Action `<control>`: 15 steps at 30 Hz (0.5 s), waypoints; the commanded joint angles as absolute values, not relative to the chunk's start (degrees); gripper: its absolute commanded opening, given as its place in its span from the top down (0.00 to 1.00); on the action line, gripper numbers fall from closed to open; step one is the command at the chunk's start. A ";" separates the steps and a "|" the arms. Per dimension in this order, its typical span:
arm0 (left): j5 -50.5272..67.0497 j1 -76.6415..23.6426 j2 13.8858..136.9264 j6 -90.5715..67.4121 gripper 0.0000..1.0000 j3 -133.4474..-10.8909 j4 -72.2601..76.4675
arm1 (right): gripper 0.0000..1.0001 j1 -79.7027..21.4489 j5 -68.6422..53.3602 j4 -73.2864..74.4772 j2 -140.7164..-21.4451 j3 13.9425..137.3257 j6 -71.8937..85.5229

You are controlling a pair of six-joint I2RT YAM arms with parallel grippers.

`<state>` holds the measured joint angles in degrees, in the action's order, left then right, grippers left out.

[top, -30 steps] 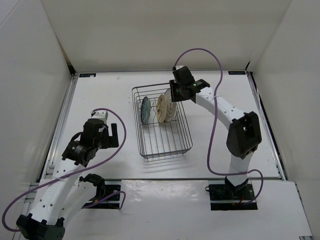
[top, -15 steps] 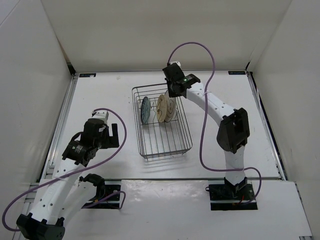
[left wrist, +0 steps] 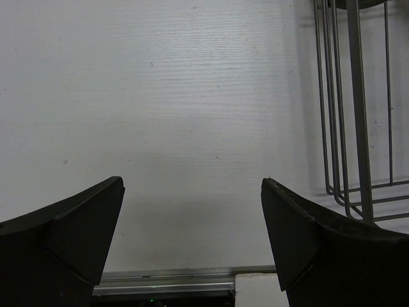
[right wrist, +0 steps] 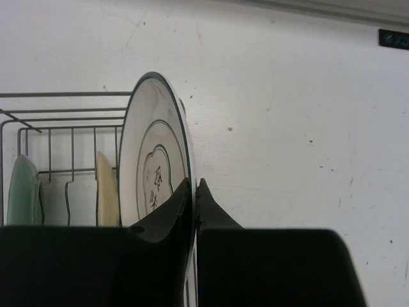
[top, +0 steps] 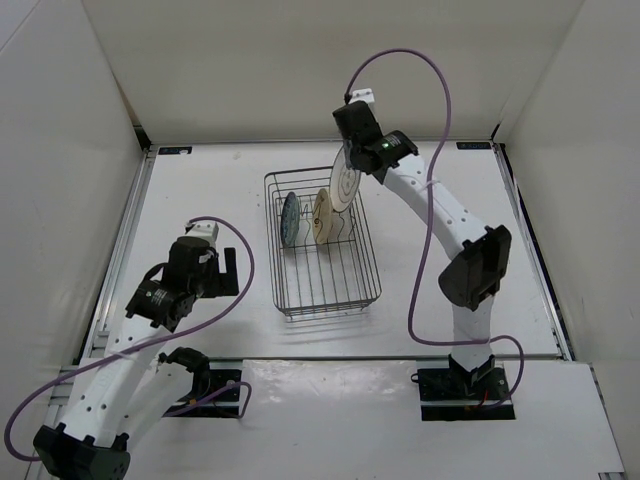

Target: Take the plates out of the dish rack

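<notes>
Three plates, one dish rack and two arms are in view. The white plate (top: pixel 343 188), with a thin dark ring and dark marks at its centre, stands on edge in the right end effector (top: pixel 349 163). The cream plate (top: pixel 322 215) and the blue-teal plate (top: pixel 290 220) stand upright among the tines of the dish rack (top: pixel 375 262), apart from each other, in its far half.

In the right wrist view the right end effector (right wrist: pixel 195 185) is clamped on the rim of the white plate (right wrist: pixel 153 169). One finger lies against its face and one behind it, and the plate rises toward 11 o'clock from the fingertips. From overhead the plate hangs at about 7 o'clock from the wrist, over the 1 o'clock part of the rack. Its lower edge is hidden, so I cannot tell whether it is free of the wires.

The left end effector (left wrist: pixel 192 182) is spread wide with nothing between its fingers. It sits above bare desk (left wrist: pixel 179 96), at about 8 o'clock from the rack and well apart from it.

A second ago the white plate stood in the rack just beside the cream one, with the right fingers parted at its top rim. Now they are closed on it and it sits higher and farther back. The other two plates, the rack and the left arm have not moved.
</notes>
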<state>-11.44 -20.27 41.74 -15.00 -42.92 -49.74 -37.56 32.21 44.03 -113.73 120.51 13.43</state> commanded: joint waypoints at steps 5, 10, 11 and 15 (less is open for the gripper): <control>-11.51 -20.48 42.10 -14.59 0.01 -42.71 -49.83 | 1.00 -36.83 49.10 38.42 -95.12 104.06 13.43; -12.48 -20.48 42.80 -15.64 0.01 -42.71 -49.83 | 1.00 -31.56 47.20 28.22 -73.93 81.50 17.74; -12.65 -20.39 42.98 -15.91 0.01 -42.63 -50.10 | 1.00 -30.77 45.81 27.86 -70.52 75.21 18.28; -12.74 -20.39 43.68 -16.96 0.01 -42.89 -50.36 | 1.00 -25.76 44.21 29.53 -65.40 64.65 23.81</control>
<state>-11.64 -20.27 43.53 -15.79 -42.78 -49.78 -27.62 44.47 33.61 -66.46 71.18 18.28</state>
